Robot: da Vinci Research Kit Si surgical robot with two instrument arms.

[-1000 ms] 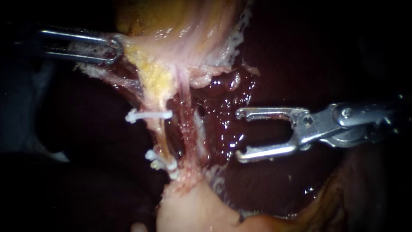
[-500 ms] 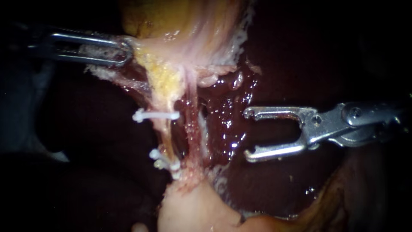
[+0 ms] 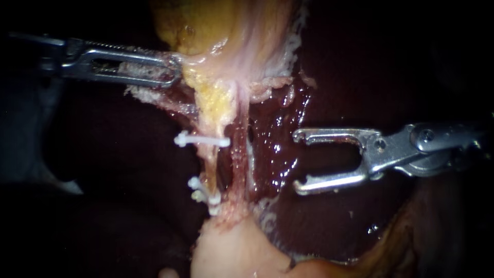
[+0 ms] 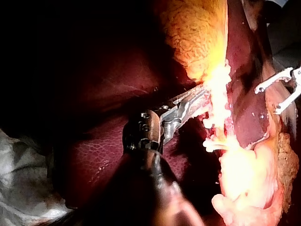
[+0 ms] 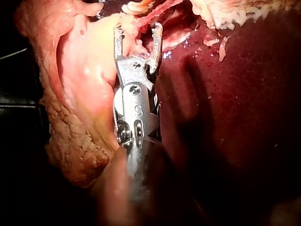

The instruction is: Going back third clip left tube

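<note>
**Left instrument**: a slender steel shaft with two slotted jaws, entering from the left. The jaws are clamped from two sides on the pale lower edge of the yellow-and-pink gallbladder, with ragged whitish tissue caught between them.

**Right instrument**: a bright steel shaft with two hooked jaws, entering from the right. The jaws are spread wide and grip nothing. They hang over the glistening dark red liver, clear of both tubes. In the right wrist view they point toward the clips ahead.

**Left tube**: a thin pale yellowish strand running from the gallbladder down to a pale pink lump of tissue. It is pulled straight.

**Right tube**: a pinkish strand just beside the left tube, on its liver side.

**Upper clip**: a white plastic bar set crosswise on the left tube (whether its far end touches the right tube cannot be told).

**Lower pair of clips**: two white plastic clips close together on the left tube, near the lump and well apart from the upper clip.
</note>
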